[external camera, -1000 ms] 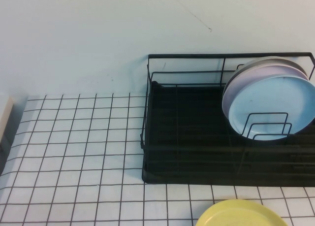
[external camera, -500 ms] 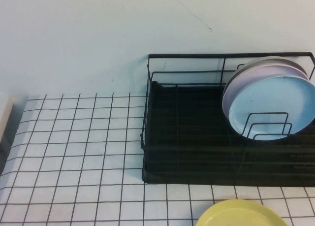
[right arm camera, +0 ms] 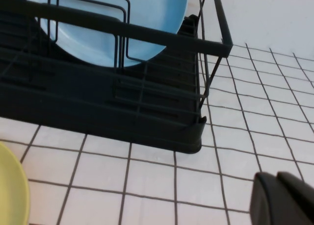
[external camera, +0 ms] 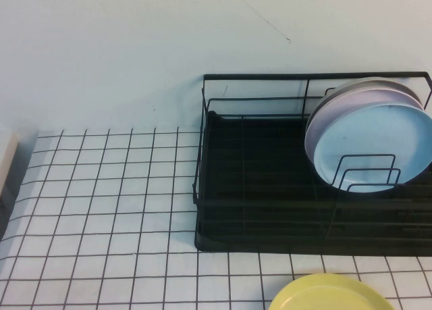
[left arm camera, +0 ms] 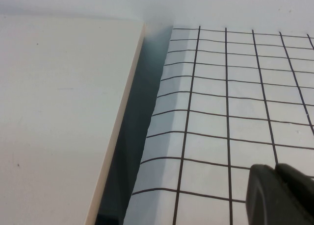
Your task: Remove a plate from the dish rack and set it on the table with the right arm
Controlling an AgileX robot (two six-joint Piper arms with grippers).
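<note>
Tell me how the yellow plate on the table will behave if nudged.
The yellow plate lies flat on the table, so it would probably slide, not roll. Its low rim looks hard to pinch. The left gripper and right gripper hover clear.

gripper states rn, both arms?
Left gripper: only a tip shows, above the table near its edge; cannot tell, holding nothing visible.
Right gripper: tip over the table beside the dish rack; cannot tell, not holding the yellow plate.
</note>
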